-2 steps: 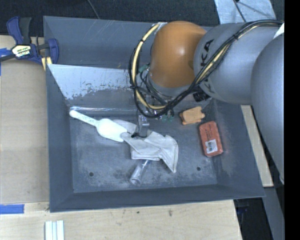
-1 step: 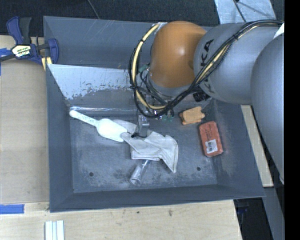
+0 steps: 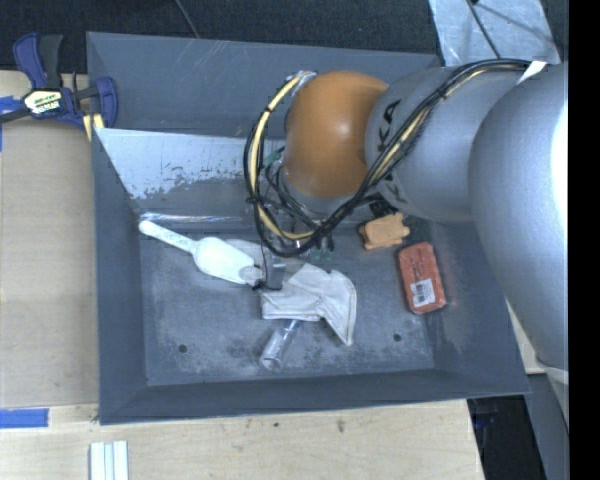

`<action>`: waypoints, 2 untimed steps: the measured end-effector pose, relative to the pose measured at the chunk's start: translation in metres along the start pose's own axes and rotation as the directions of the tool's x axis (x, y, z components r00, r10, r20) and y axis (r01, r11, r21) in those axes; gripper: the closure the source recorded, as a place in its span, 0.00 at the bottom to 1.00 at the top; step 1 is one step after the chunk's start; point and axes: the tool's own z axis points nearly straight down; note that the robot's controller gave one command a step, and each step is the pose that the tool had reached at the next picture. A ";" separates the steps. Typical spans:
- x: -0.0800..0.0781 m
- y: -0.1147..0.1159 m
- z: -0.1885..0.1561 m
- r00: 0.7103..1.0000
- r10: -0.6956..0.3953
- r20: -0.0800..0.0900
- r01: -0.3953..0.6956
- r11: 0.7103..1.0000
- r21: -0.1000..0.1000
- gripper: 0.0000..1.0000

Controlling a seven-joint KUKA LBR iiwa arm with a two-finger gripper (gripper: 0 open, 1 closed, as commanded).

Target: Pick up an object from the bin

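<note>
Arm (image 3: 450, 158) hangs over white spoon (image 3: 215, 258) and crumpled cloth (image 3: 320, 298).

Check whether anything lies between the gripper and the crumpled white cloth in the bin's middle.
Nothing visible does. The gripper is at the upper left edge of the white cloth. A white spoon lies close on its left, not over the cloth.
</note>
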 end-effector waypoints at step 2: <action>0.016 0.007 0.034 0.998 -0.068 -0.006 0.068 0.998 -0.002 1.00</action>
